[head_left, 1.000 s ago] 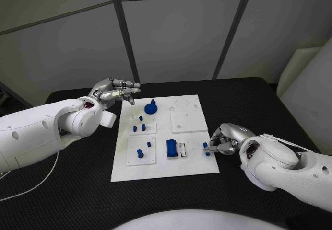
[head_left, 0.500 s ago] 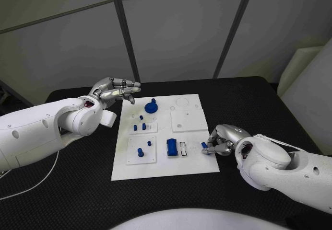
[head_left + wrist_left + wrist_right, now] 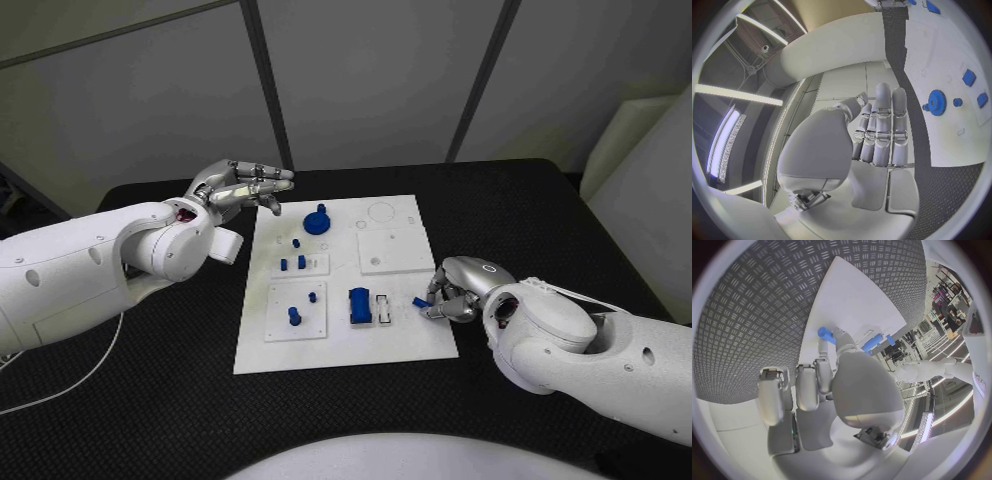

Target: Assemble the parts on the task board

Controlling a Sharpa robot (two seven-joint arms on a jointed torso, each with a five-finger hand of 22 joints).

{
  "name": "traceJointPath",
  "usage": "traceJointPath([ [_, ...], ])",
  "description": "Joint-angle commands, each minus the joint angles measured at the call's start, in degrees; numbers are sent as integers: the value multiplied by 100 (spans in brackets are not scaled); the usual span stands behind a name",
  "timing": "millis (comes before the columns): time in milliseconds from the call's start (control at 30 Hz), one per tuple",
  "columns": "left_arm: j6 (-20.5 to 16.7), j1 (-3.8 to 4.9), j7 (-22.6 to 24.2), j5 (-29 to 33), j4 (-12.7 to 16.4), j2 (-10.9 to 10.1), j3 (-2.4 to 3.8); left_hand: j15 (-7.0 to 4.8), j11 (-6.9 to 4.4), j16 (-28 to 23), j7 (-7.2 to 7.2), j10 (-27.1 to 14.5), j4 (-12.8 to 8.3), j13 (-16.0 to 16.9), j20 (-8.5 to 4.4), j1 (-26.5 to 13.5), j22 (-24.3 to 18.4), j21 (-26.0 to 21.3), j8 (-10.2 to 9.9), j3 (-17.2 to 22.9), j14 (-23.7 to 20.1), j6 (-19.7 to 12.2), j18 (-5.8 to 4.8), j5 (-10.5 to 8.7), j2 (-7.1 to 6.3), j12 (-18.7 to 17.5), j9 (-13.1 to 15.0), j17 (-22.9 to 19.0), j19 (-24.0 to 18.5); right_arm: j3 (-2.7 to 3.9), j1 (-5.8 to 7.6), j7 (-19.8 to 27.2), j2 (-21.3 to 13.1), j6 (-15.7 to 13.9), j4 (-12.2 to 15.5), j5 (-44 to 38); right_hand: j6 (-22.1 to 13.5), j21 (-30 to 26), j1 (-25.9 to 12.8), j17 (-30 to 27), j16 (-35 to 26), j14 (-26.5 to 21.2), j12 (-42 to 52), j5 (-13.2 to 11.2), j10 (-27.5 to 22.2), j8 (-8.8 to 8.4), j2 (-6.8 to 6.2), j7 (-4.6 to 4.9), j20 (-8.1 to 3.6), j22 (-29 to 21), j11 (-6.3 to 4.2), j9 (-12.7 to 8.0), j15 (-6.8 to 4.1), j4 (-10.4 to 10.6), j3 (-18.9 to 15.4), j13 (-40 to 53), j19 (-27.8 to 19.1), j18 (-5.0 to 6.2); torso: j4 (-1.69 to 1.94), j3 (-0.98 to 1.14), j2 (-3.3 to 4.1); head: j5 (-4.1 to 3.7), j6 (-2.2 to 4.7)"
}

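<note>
The black surface (image 3: 173, 380) takes up the lower two thirds of the head view. The white board (image 3: 397, 340) lies at its centre, with its long side running across the frame from left to right.

The left arm enters from the left edge of the frame. The left hand (image 3: 242, 186) hovers at the upper left corner of the board, fingers held out nearly straight, and holds nothing. The right arm enters from the lower right. The right hand (image 3: 450, 292) sits over the right edge of the board, below centre, and pinches a small blue piece (image 3: 421, 302) at its fingertips. The right wrist view confirms this: the blue piece (image 3: 826, 334) sits at the tip of the fingers (image 3: 822, 371), above the white board.

On the board, a blue gear (image 3: 316, 223) lies near the top, small blue pegs (image 3: 293, 264) stand left of centre, and a blue block (image 3: 358, 306) stands below centre, with a narrow white slot (image 3: 382, 309) beside it.

Key relation: the slot and block lie directly left of the held piece in the frame, near it. The right hand is much the nearer. The likely next move is a short leftward carry.

The long axis of the held piece runs roughly left to right in the head view, slanting slightly up to the left. The shape of the slot is a narrow rectangle.
</note>
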Motion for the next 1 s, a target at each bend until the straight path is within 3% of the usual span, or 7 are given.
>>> traceJointPath([
  [33,61,6,23,22,18,-10,4,2,13,-23,-14,5,-5,-3,10,-5,-6,-40,-30,-23,-34,-4,-65,-32,23,-13,-7,-4,-30,-51,-55,-229,-2,205,-41,-169,2,16,649,1,9,261,-29,-14,-8,19,611,45,-18,1510,4,45,7,-37,78,-255,593,-43,-16,5,-2,24,6],
  [233,78,6,13,22,19,-15,4,2,12,-24,-14,4,-7,-3,10,-3,-6,-41,-30,-22,-35,-4,-65,-31,24,-13,-7,-4,-30,-50,-56,-207,-54,-277,177,300,8,16,313,29,21,268,-7,-30,22,19,521,-12,-10,1510,-26,67,-4,49,146,-237,593,-43,-17,3,-4,22,19],
  [333,86,6,11,22,20,-13,4,2,12,-24,-14,4,-7,-3,10,-1,-7,-42,-30,-22,-35,-4,-65,-30,24,-13,-7,-4,-30,-48,-55,-157,-75,-656,312,586,23,16,142,41,25,271,6,-55,32,12,466,-30,-21,1510,-41,54,-17,134,176,-225,593,-43,-4,3,0,9,27],
  [567,86,6,8,22,20,-14,4,2,12,-24,-14,4,-7,-3,10,-1,-7,-42,-30,-22,-35,-4,-65,-30,24,-13,-7,-4,-30,-45,-52,-40,-55,-1244,516,937,47,16,26,72,41,279,44,-68,53,11,419,-43,-33,1510,-52,40,-28,204,230,-197,593,-43,-3,3,2,24,32],
  [733,88,6,7,22,24,-14,4,2,12,-24,-14,4,-7,-3,10,-1,-7,-42,-30,-22,-35,-4,-65,-30,24,-13,-7,-4,-30,-44,-50,-33,40,-1303,511,1109,60,16,-68,83,47,282,56,-73,63,7,389,-48,-39,1510,-58,27,-33,275,276,-187,593,-43,-3,-1,6,40,22],
  [1000,84,6,4,22,32,-17,4,2,12,-24,-14,4,-7,-3,10,-1,-7,-42,-30,-22,-35,-4,-65,-30,24,-13,-7,-4,-30,-43,-48,43,250,-998,310,1373,126,16,-387,170,97,302,129,-90,104,13,308,-62,-45,1510,-68,7,-39,571,322,-135,593,-43,-7,-1,8,48,8],
])
